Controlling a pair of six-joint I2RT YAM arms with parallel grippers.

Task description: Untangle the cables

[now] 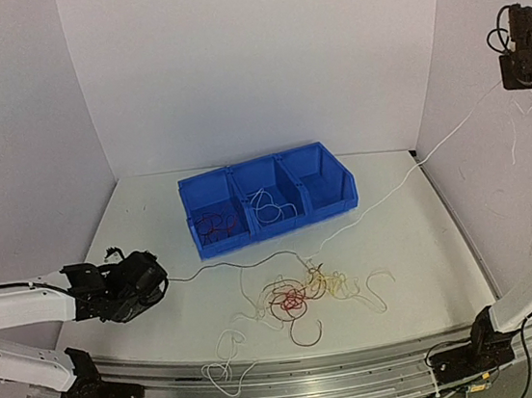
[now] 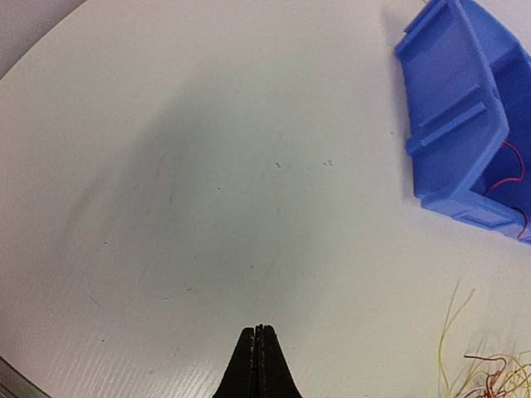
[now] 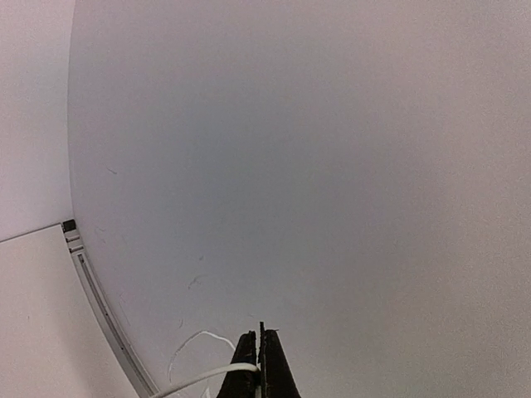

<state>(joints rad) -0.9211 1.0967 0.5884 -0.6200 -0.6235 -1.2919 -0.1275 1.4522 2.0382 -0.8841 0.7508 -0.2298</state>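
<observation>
The cables lie as a tangle (image 1: 302, 296) of white, dark red and yellow-orange wires on the table in front of the blue bin (image 1: 261, 234). My right gripper (image 1: 513, 72) is raised high at the right wall, shut on a white cable (image 1: 392, 193) that stretches down to the tangle. The right wrist view shows that white cable (image 3: 207, 380) entering the closed jaws of the right gripper (image 3: 260, 332). My left gripper (image 1: 163, 282) sits low at the left, shut on a thin dark cable (image 1: 235, 265) leading to the tangle. In the left wrist view the left gripper (image 2: 262, 327) has its jaws pressed together.
The bin (image 2: 456, 124) has three compartments: dark red wires (image 1: 216, 226) in the left one, a white wire (image 1: 269, 206) in the middle one. A loose white cable (image 1: 223, 364) curls near the metal rail (image 1: 366, 381) at the front edge. White walls enclose the table.
</observation>
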